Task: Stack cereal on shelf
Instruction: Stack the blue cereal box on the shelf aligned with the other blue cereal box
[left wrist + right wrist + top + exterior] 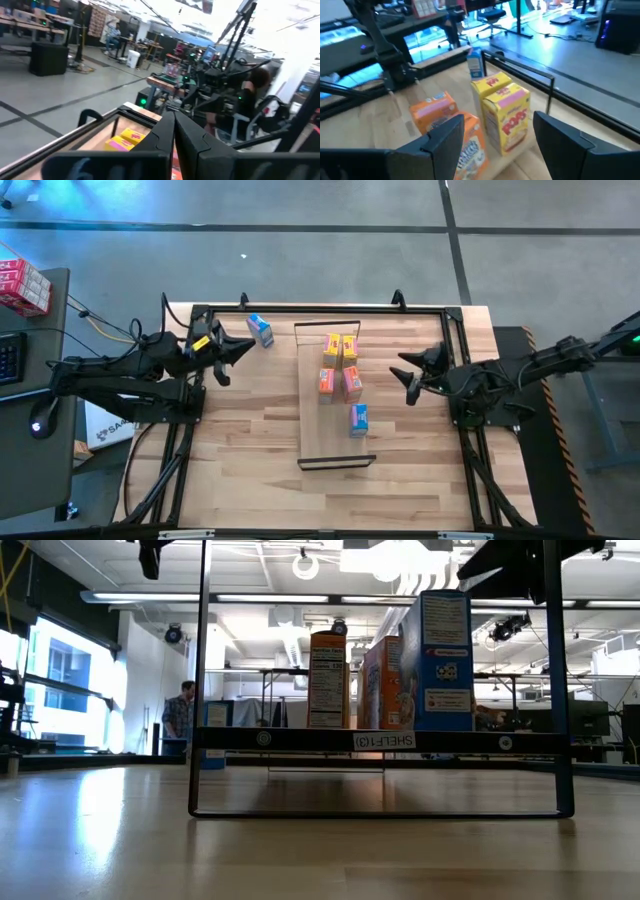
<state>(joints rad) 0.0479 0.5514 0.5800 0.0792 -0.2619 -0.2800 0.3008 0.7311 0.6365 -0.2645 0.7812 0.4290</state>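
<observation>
The shelf [335, 442] is a long light-wood panel with dark frame ends, lying down the middle of the table. Five cereal boxes stand on it: two yellow [339, 348], two orange-pink [339, 383] and one blue [359, 419]. The second blue box [261, 330] stands on the tabletop left of the shelf's far end. My left gripper [248, 349] is shut and hovers just near of that blue box, touching nothing; its fingers [174, 131] meet. My right gripper [410, 376] is open, right of the shelf, facing the yellow boxes [502, 107].
Dark frame rails [320, 309] run along the table's far edge and sides. Red-and-white boxes [22, 286] sit on a side stand off the table's left. Bare tabletop lies near of the shelf [330, 500]. People show in the room beyond [181, 716].
</observation>
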